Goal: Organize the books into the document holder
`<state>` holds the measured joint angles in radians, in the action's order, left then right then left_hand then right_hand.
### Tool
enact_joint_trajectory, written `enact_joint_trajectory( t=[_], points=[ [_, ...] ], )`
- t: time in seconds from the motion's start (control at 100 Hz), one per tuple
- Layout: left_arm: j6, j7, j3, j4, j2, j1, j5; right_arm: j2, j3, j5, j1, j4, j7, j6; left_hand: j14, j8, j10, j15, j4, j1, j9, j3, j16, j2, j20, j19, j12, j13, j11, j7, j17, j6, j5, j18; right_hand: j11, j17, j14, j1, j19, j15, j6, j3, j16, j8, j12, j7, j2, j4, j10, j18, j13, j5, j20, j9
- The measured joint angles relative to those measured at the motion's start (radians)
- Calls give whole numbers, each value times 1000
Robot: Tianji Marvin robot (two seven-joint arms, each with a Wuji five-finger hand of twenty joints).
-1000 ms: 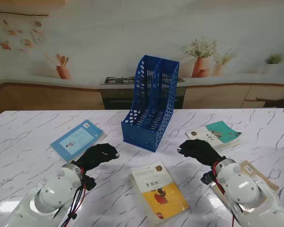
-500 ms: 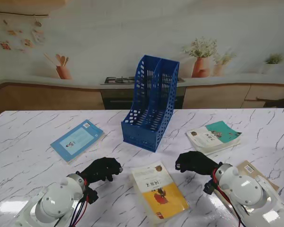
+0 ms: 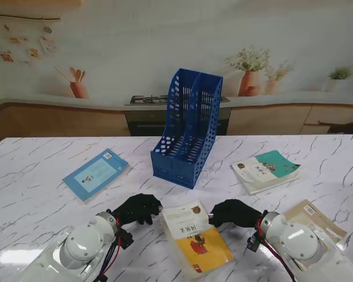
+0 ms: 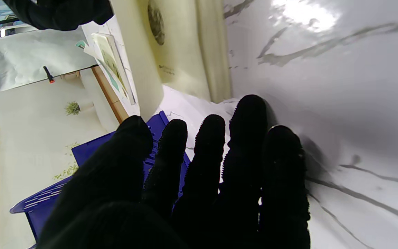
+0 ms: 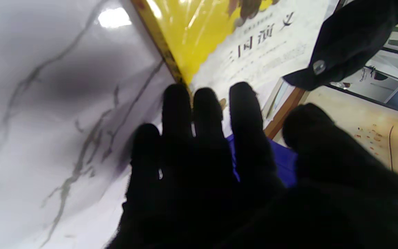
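A yellow and white book (image 3: 196, 237) lies flat near me at the table's middle. My left hand (image 3: 138, 208) sits at its left edge and my right hand (image 3: 232, 212) at its right edge, both black-gloved with fingers apart, holding nothing. The right wrist view has the fingertips (image 5: 180, 100) right at the book (image 5: 226, 38) border. In the left wrist view the book's edge (image 4: 185, 48) lies just beyond the fingers (image 4: 250, 114). The blue document holder (image 3: 187, 127) stands upright farther away, empty. A light blue book (image 3: 96, 173) lies at the left, a teal and white book (image 3: 266, 170) at the right.
A tan book (image 3: 313, 217) lies at the right, partly behind my right arm. The marble table (image 3: 35, 170) runs back to a wall with a kitchen mural.
Both hands have drawn back toward me and inward, closing in on the two sides of the yellow book. The books and the holder have not moved.
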<state>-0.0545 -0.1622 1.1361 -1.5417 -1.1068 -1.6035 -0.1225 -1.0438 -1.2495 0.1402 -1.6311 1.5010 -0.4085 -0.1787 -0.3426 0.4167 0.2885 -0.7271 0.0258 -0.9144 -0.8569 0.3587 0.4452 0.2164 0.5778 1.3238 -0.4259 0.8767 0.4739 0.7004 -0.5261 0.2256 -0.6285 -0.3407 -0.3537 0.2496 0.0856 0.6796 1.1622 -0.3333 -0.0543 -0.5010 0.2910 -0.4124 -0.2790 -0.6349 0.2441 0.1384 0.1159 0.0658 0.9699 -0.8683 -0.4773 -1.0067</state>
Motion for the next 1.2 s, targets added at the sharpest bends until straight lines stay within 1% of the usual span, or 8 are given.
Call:
enact_joint_trajectory(
  t=[0.31,0.46,0.58,0.78,0.91,1.07,1.11,1.2],
  points=[
    [29,32,-46,72,-21,69,46,5,54,-23,40,-25,-16,-17,-15,0,2,16,0,7,0,0,-13,0,-25,-29,6,-11,0,-16,4,7,0,-1,0,0,-4,0,11,-11,0,1,1,0,11,10,0,0,0,-38,18,0,0,0],
    [46,58,-49,84,-31,79,27,3,55,-18,40,-25,-13,-17,-34,0,-1,29,0,13,17,-9,-22,0,-9,-49,4,-60,0,-16,93,7,11,-20,0,2,-12,0,13,-14,0,1,1,-12,11,21,0,0,0,-51,19,0,0,0],
    [33,45,3,13,-28,33,-90,2,55,-15,38,-25,-8,-17,-41,4,-10,35,0,17,16,-58,3,-12,31,-49,-23,-60,15,-11,107,7,11,-26,0,3,-14,0,17,-17,0,1,2,-12,12,22,0,0,0,-53,20,0,1,0],
    [-48,33,71,-123,-9,-73,-94,0,48,-9,32,-23,-11,-20,-41,15,-12,23,0,24,-29,-139,30,-34,57,-48,-34,-34,30,17,92,4,-32,-29,0,3,-22,0,17,-15,0,1,2,-25,12,33,0,0,-2,-63,19,0,3,0],
    [-66,-36,73,-125,4,-89,-21,1,47,-7,32,-23,-15,-27,-41,15,7,19,0,15,-78,-144,29,-52,57,-40,-32,14,34,36,26,10,-80,-33,0,2,-22,0,13,-15,-1,1,2,-25,12,35,0,0,-2,-63,19,0,3,0],
    [-63,-31,20,-70,7,-60,18,3,63,-10,49,-38,-18,-38,-19,15,22,2,0,16,-78,-144,0,-65,29,57,-16,35,35,24,-35,42,-76,-3,-4,2,-27,0,25,-40,-1,1,2,-36,12,45,-1,0,-6,-77,19,0,3,0],
    [-62,-38,16,-62,6,-50,24,3,66,-9,53,-42,-17,-42,-18,15,46,2,0,16,-78,-144,-4,-73,23,62,-15,37,41,16,-38,44,-76,-3,-4,2,-29,0,25,-43,-1,1,3,-36,12,45,-1,0,-8,-81,20,0,3,0],
    [-59,-42,4,-39,4,-26,66,3,74,11,62,-55,3,-57,-19,15,61,16,0,16,-78,-151,-15,-81,5,58,-17,31,59,1,-30,45,-76,-4,-10,-1,-62,0,23,-70,-1,1,6,-37,12,45,-1,0,-35,-136,20,0,3,0]
  ],
)
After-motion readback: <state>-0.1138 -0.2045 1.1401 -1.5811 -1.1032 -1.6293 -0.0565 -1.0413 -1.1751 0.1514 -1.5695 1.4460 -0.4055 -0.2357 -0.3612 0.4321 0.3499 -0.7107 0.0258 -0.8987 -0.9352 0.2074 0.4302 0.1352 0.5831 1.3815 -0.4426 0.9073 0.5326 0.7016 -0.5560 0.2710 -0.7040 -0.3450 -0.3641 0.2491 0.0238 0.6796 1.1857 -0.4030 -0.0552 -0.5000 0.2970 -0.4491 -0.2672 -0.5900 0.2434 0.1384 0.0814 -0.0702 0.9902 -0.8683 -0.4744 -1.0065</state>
